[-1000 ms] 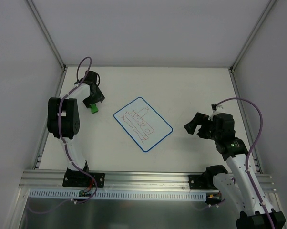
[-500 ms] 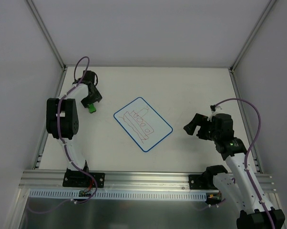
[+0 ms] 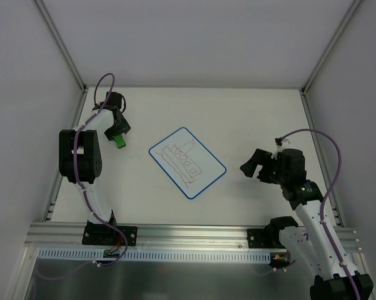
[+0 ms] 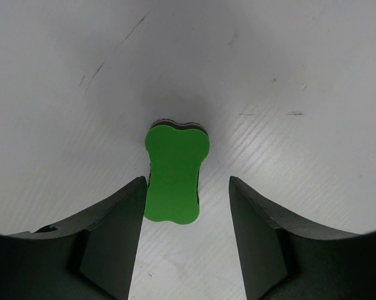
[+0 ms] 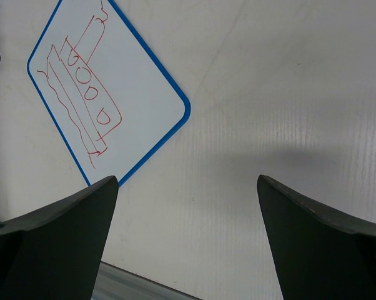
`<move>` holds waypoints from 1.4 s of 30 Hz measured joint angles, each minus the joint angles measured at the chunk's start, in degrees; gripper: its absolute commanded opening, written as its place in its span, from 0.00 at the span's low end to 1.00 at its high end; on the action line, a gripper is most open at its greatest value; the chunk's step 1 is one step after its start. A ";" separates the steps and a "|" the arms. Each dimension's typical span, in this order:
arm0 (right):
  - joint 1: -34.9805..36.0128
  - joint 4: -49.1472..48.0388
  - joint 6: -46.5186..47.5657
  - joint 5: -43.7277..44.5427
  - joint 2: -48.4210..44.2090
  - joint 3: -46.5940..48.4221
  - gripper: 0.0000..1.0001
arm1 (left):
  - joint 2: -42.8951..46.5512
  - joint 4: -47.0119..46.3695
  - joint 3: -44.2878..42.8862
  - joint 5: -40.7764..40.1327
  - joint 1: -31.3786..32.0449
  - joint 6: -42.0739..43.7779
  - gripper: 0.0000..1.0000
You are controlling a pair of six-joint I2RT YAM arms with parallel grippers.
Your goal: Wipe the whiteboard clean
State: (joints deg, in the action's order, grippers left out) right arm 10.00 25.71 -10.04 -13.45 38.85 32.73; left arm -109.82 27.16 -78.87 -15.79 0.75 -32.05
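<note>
The whiteboard [image 3: 187, 162], white with a blue border and a red drawing, lies tilted at the table's middle. It also shows in the right wrist view [image 5: 107, 87]. A small green eraser [image 3: 120, 142] lies on the table at the far left. My left gripper [image 3: 118, 133] is open over it. In the left wrist view the eraser [image 4: 174, 172] sits partly between the fingertips, close to the left finger, with a gap to the right finger; the left gripper [image 4: 187, 182] holds nothing. My right gripper [image 3: 247, 165] is open and empty right of the board, and its wrist view [image 5: 187, 181] shows bare table between the fingers.
Aluminium frame posts [image 3: 60, 44] and white walls enclose the table. A metal rail [image 3: 188, 234] runs along the near edge by the arm bases. A strip of that rail [image 5: 138, 281] shows in the right wrist view.
My left gripper has drawn back a little toward the far left. The eraser has shifted slightly left. The right arm has barely moved.
</note>
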 measured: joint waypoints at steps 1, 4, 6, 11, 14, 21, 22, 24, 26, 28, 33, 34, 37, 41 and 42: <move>0.00 -0.02 0.00 -0.07 0.00 -0.07 0.99 | -0.11 0.09 0.04 0.02 -0.37 0.02 0.55; 0.00 -0.11 0.00 -0.24 0.02 -0.26 0.99 | -0.59 0.31 0.09 0.00 -1.05 0.02 0.53; 0.00 -0.15 0.00 -0.37 0.13 -0.35 0.99 | -0.79 0.44 0.13 0.04 -1.38 0.04 0.53; 0.00 -0.28 0.00 -0.55 0.26 -0.55 0.99 | -1.55 0.61 0.15 0.17 -1.75 0.11 0.51; 0.00 -0.26 0.00 -0.55 0.28 -0.66 0.99 | -2.32 0.68 0.15 0.33 -1.73 0.22 0.50; 0.00 -0.39 -0.02 -0.57 0.28 -0.72 0.99 | -3.80 1.33 -0.07 0.79 -1.73 1.42 0.44; 0.00 -0.42 -0.04 -0.57 0.28 -0.72 0.99 | -3.87 1.40 -0.13 0.81 -1.73 1.49 0.42; 0.00 -0.48 -0.04 -0.57 0.28 -0.72 0.99 | -4.09 1.51 -0.39 1.05 -1.73 1.60 0.35; 0.00 -0.61 -0.04 -0.59 0.28 -0.76 0.99 | -4.17 1.51 -0.50 1.33 -1.73 1.66 0.31; 0.00 -0.90 -0.04 -0.59 0.33 -0.92 0.99 | -4.17 1.51 -0.50 1.51 -1.73 1.73 0.26; 0.02 -2.64 -0.44 -0.44 1.88 -2.32 0.99 | -3.89 1.75 -0.50 2.80 -1.70 2.27 0.15; 0.17 -3.17 -0.59 -0.24 2.62 -2.64 0.99 | -3.67 1.99 -0.48 3.54 -1.68 2.69 0.11; 1.53 -4.50 -1.42 1.33 5.70 -3.08 0.98 | -2.10 2.67 -0.44 4.94 -0.68 4.07 0.10; 5.62 -7.58 -2.62 5.11 12.07 -3.04 0.92 | 1.16 2.75 -0.44 5.68 4.11 7.15 0.10; 7.02 -8.31 -2.91 6.38 14.16 -2.99 0.91 | 1.99 2.75 -0.50 6.16 6.23 8.50 0.10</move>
State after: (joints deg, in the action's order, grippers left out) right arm 17.02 17.41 -12.95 -7.07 53.01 29.74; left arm -107.83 29.91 -79.37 -9.63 6.98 -23.55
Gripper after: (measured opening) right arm 0.938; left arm 0.357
